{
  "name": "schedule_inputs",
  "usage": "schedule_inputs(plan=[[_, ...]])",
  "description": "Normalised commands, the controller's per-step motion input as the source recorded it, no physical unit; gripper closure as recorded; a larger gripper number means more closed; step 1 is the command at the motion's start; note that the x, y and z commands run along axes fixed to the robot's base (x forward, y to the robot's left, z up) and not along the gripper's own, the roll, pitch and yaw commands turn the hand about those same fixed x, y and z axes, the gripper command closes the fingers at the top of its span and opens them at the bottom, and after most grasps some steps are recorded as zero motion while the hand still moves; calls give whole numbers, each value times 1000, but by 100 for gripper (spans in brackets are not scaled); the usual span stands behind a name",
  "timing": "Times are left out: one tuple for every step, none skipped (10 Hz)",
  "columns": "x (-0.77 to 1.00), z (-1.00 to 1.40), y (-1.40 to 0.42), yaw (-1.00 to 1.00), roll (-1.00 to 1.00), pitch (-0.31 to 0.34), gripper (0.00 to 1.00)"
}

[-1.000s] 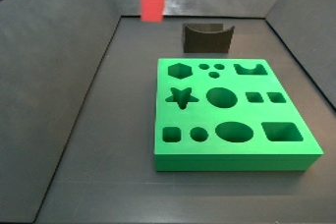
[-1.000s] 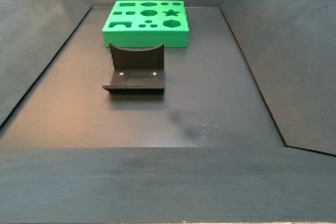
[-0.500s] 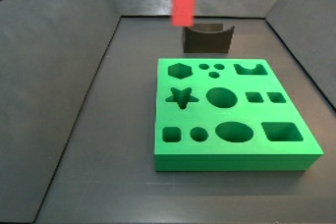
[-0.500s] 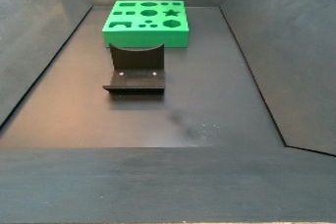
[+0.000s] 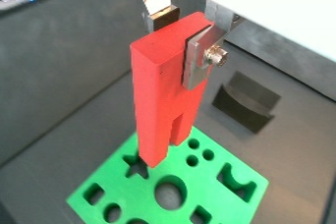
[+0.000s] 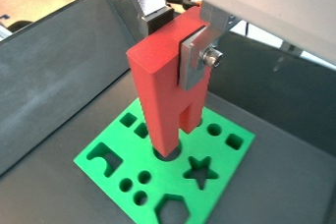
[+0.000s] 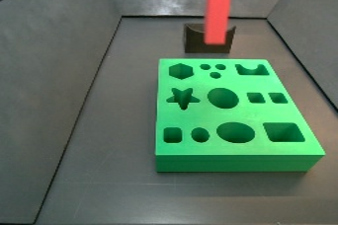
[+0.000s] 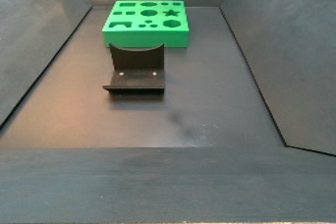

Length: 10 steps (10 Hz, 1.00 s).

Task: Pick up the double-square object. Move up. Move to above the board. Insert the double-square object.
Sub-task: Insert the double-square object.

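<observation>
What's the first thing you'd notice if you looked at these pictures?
A tall red bar hangs upright in the air, pinched between the silver fingers of the gripper. Right under it, a bright green board full of shaped holes, a star among them, lies flat on the dark floor. A dark bracket stands on the floor next to the board.

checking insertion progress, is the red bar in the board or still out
Out. In both wrist views the double-square object hangs upright in the hand, its lower end clear above the board; no hole is filled.
</observation>
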Motion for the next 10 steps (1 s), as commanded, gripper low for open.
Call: schedule_inputs(plan=[[920,-197,-91,-257,220,-90,100],[917,-66,-74,-271,164,-91,100],[923,-37,-69,-266,147,-94,100],[749,0,-49,-423,134,-74,100],[417,0,0,-714,120,-64,100],[106,0,0,-957,101,-56,100],[3,0,0,-1000,97,-56,100],[3,0,0,-1000,97,-57,100],[9,0,0,-1000,96,-59,100],[14,0,0,-1000,96,-64,100]])
